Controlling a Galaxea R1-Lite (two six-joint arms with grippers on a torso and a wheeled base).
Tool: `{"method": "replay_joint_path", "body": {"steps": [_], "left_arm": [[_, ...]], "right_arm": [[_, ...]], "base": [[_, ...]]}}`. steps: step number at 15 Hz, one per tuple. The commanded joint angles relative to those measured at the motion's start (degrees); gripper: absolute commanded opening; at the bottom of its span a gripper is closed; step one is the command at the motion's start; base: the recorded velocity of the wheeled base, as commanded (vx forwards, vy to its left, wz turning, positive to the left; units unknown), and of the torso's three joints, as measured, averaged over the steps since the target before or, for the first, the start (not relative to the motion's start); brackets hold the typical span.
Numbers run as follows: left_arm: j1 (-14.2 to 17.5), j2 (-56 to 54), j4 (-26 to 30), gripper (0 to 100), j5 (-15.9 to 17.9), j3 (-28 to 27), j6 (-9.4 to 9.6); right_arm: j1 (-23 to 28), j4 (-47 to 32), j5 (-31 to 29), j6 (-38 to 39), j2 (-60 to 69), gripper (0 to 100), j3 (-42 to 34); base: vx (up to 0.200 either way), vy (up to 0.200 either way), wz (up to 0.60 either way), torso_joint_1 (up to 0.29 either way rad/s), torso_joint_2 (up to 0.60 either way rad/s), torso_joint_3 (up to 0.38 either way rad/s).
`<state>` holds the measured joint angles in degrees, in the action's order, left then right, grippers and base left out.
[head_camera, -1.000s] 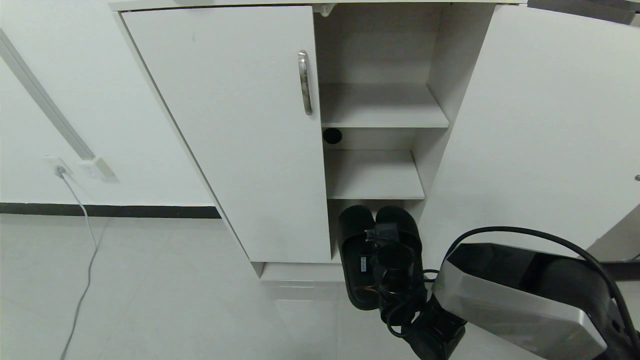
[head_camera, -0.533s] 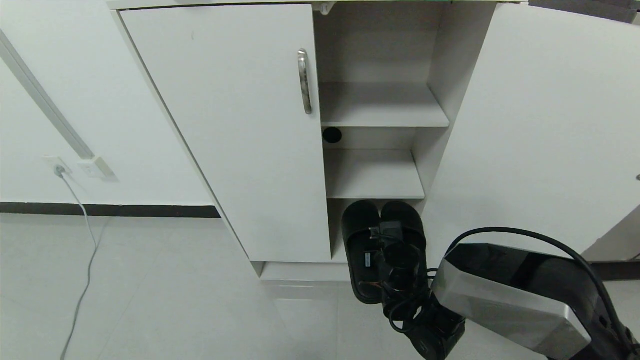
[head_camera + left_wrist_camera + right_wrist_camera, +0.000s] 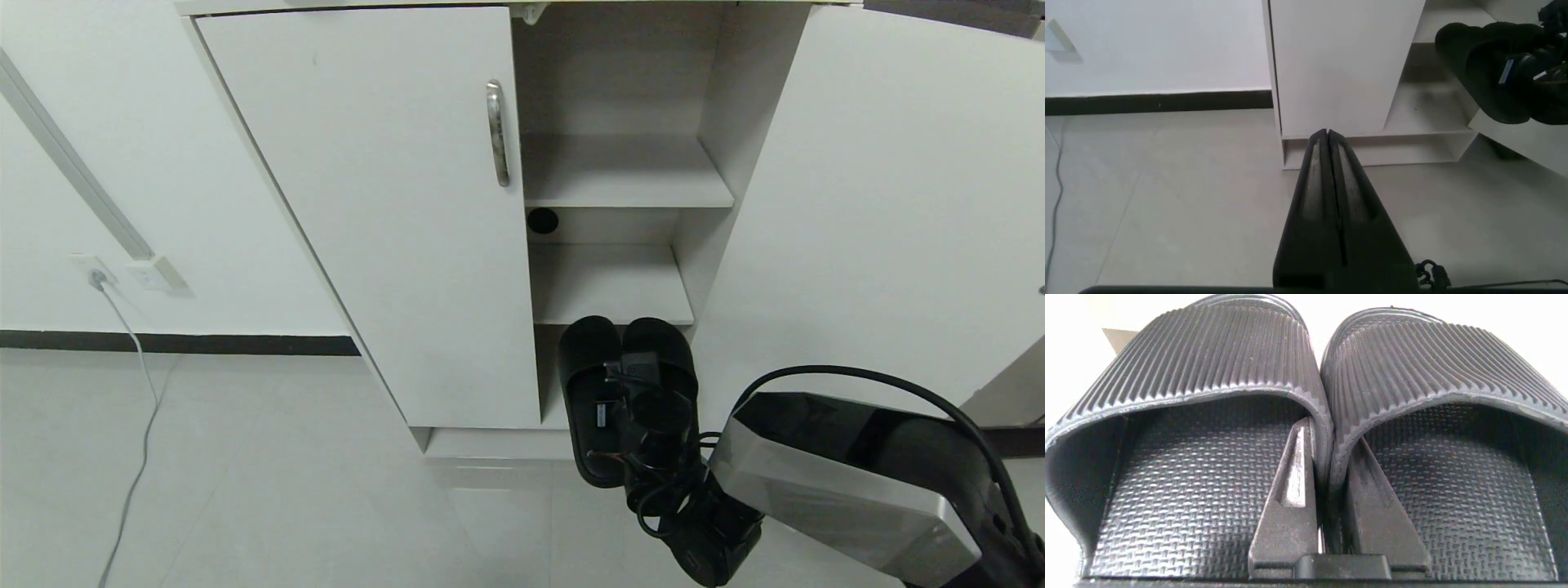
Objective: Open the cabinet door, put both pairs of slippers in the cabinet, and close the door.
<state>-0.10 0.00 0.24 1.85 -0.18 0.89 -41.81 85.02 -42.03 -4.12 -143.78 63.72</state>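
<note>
A pair of black slippers [image 3: 624,384] hangs in front of the cabinet's lowest compartment, toes pointing into it. My right gripper [image 3: 629,377] is shut on the slippers, its fingers [image 3: 1298,482] pinching the two inner side walls together between the ribbed straps [image 3: 1404,359]. The same black slippers [image 3: 1498,69] appear off to one side in the left wrist view, level with the bottom shelf. The white cabinet [image 3: 620,171] has its right door [image 3: 882,204] swung open and its left door [image 3: 384,204] closed. My left gripper [image 3: 1327,143] is shut and empty, low above the floor facing the cabinet base.
Two bare shelves [image 3: 624,175] sit above the lowest compartment, with a round hole [image 3: 542,220] in the back panel. A metal handle [image 3: 495,133] is on the left door. A wall socket [image 3: 98,273] with a grey cable [image 3: 139,441] lies far left over pale floor tiles.
My right gripper has carried the black slippers up and forward, closer to the cabinet's bottom opening. The left door and shelves have stayed put.
</note>
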Motion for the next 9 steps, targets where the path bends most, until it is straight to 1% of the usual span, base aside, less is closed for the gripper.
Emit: {"method": "replay_joint_path", "body": {"steps": [1,9], "left_arm": [[0.01,0.09,0.02,0,-0.01,0.01,-0.01],[0.01,0.09,0.02,0,-0.01,0.01,-0.01]], "right_arm": [[-0.02,-0.03,0.02,-0.01,0.43,0,0.00],[-0.02,-0.20,0.02,-0.10,0.51,0,0.00]], "base": [[0.200,0.000,0.00,-0.007,0.00,-0.002],[0.200,0.000,0.00,0.001,0.00,0.002]]}}
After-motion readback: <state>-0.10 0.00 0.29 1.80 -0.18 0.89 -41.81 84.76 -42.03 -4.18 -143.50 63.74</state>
